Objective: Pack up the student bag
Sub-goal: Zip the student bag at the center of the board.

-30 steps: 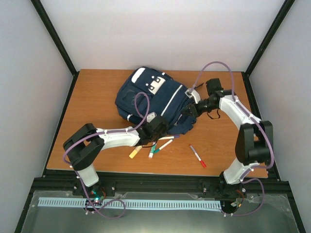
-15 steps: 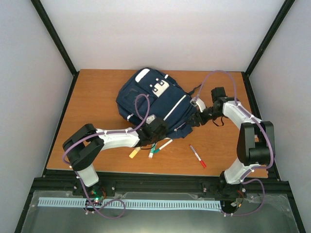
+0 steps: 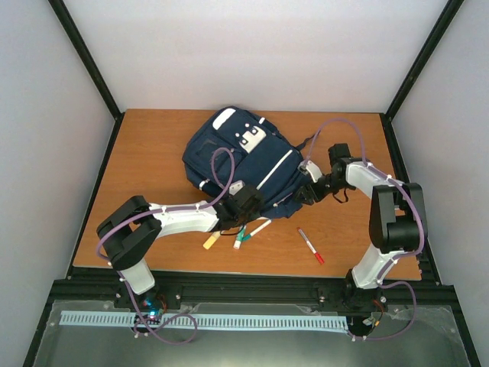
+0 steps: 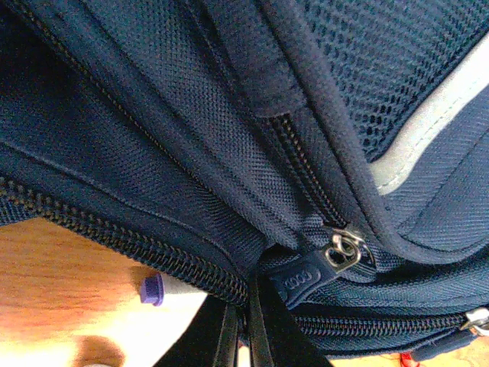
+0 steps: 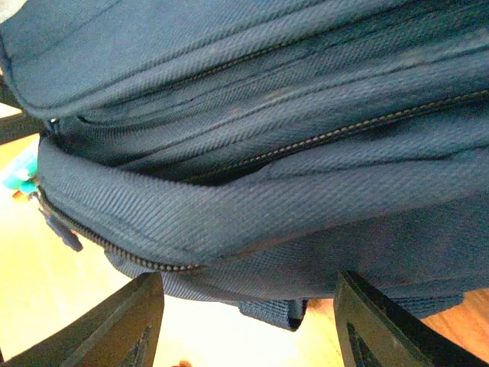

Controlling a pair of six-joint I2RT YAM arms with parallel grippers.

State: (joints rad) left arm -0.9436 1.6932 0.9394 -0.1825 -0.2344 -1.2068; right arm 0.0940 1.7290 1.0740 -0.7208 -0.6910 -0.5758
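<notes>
The student bag (image 3: 243, 160), navy blue with thin white stripes and a white patch, lies slantwise on the wooden bench (image 3: 153, 153), near the centre of the overhead frame and a little toward its upper part.

The left pincer (image 3: 248, 206) sits at the bag's lower edge, in the middle of the overhead frame. In the left wrist view its 2 dark fingers (image 4: 223, 336) rise from the bottom centre, almost together, with their tips pinched on the bag's seam. A silver zip pull (image 4: 342, 251) hangs just to the right of them. A purple-capped marker (image 4: 157, 289) lies on the bench at the lower left, partly under the bag's edge.

The right pincer (image 3: 307, 191) is against the bag's lower right side. In the right wrist view its 2 fingers (image 5: 126, 325) stand in the lower corners, spread wide, and bag fabric fills the frame above them.

Below the bag in the overhead frame, a yellow-capped marker (image 3: 212, 240), a green-capped marker (image 3: 241, 238) and a white marker (image 3: 260, 228) lie close together. A red marker (image 3: 311, 246) lies apart, further right.
</notes>
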